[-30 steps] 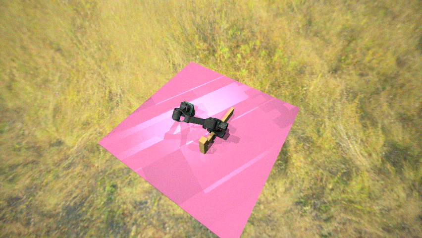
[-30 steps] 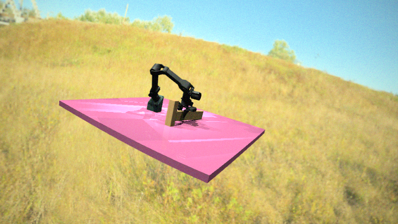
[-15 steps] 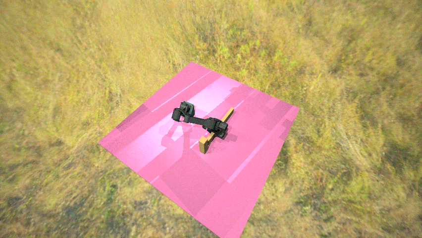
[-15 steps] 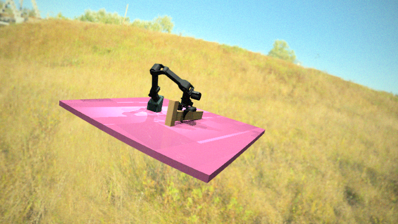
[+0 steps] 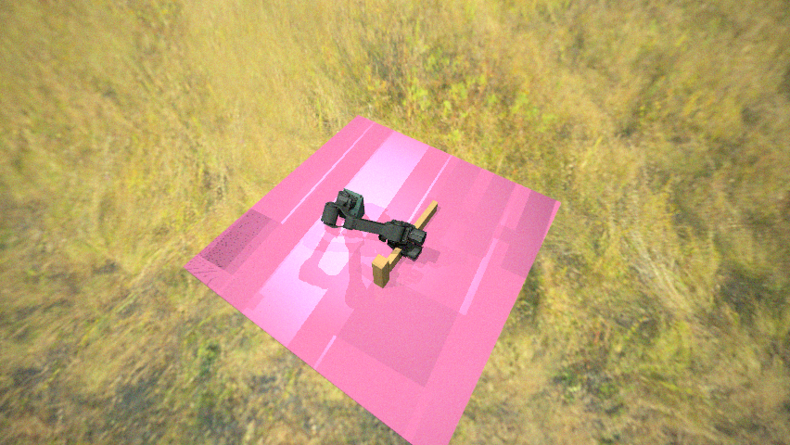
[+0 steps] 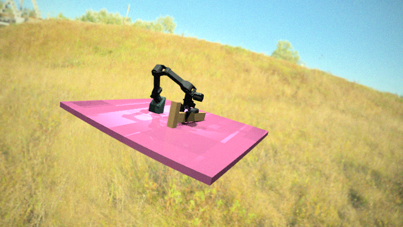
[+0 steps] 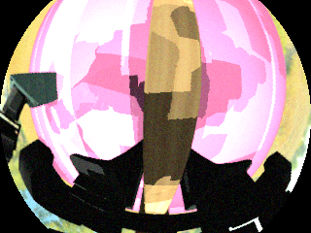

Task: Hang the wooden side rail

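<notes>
The wooden side rail [image 5: 427, 213] [image 6: 200, 116] [image 7: 173, 63] lies on edge, roughly level, its near end right against the headboard post [image 5: 381, 273] [image 6: 173, 116]. The post is a short upright wooden block on the table. My gripper [image 5: 405, 249] [image 6: 186, 116] [image 7: 161, 140] is shut on the rail, one finger on each side, between its middle and the post. The steel hooks, the slot and the pins are hidden, so I cannot tell whether the hooks sit on the pins. The far end is at or very near the table top; contact is unclear.
The pink table [image 5: 398, 403] [image 6: 138, 151] carries patches of light and shadow. The arm's dark green base [image 5: 356, 202] [image 6: 156, 106] [image 7: 38, 88] stands to one side of the rail. The arm reaches from there over the rail. Grassland surrounds the table.
</notes>
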`<action>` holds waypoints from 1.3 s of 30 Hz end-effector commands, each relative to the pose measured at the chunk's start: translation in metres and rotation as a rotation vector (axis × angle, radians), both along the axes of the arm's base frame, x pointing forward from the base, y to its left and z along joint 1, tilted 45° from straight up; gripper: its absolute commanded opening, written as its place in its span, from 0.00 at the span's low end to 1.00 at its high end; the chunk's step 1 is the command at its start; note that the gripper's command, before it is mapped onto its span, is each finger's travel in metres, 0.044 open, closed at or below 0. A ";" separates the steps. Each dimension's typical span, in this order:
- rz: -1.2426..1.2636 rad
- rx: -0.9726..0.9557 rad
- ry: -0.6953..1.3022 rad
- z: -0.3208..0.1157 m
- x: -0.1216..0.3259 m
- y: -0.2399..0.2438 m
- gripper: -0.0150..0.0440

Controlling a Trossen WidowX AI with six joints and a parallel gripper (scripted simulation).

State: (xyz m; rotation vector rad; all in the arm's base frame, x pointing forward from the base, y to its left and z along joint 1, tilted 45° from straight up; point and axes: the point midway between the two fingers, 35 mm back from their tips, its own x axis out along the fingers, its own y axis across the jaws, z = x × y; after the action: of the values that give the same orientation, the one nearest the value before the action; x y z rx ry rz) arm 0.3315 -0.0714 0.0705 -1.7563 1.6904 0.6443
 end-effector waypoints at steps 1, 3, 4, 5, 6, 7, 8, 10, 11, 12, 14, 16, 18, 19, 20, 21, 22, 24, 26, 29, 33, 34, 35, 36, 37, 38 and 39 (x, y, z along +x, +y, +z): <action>0.011 -0.003 -0.009 0.005 0.003 0.002 0.25; 0.011 -0.003 -0.009 0.005 0.003 0.002 0.25; 0.011 -0.003 -0.009 0.005 0.003 0.002 0.25; 0.011 -0.003 -0.009 0.005 0.003 0.002 0.25; 0.011 -0.003 -0.009 0.005 0.003 0.002 0.25; 0.011 -0.003 -0.009 0.005 0.003 0.002 0.25; 0.011 -0.003 -0.009 0.005 0.003 0.002 0.25; 0.011 -0.003 -0.009 0.005 0.003 0.001 0.25; 0.011 -0.003 -0.009 0.005 0.003 0.001 0.25; 0.011 -0.003 -0.009 0.005 0.003 0.001 0.25; 0.011 -0.003 -0.009 0.006 0.003 0.001 0.25; 0.011 -0.003 -0.009 0.006 0.003 0.001 0.25; 0.011 -0.003 -0.009 0.006 0.003 0.001 0.25; 0.011 -0.003 -0.009 0.006 0.003 0.001 0.25; 0.011 -0.003 -0.009 0.006 0.003 0.001 0.25; 0.011 -0.003 -0.009 0.006 0.003 0.001 0.25; 0.011 -0.003 -0.009 0.006 0.003 0.001 0.25; 0.011 -0.003 -0.009 0.006 0.003 0.000 0.25; 0.011 -0.003 -0.009 0.006 0.003 0.000 0.25; 0.011 -0.003 -0.009 0.007 0.003 0.000 0.25; 0.011 -0.003 -0.009 0.007 0.003 0.000 0.25; 0.011 -0.003 -0.009 0.007 0.003 0.000 0.25; 0.011 -0.003 -0.009 0.007 0.003 -0.001 0.25; 0.011 -0.003 -0.009 0.007 0.003 -0.001 0.25; 0.011 -0.003 -0.009 0.007 0.003 -0.001 0.25; 0.011 -0.003 -0.009 0.007 0.003 -0.001 0.25; 0.011 -0.003 -0.009 0.007 0.003 -0.001 0.25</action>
State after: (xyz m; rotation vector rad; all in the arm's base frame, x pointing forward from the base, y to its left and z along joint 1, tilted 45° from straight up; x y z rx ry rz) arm 0.3312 -0.0743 0.0734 -1.7566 1.6905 0.6449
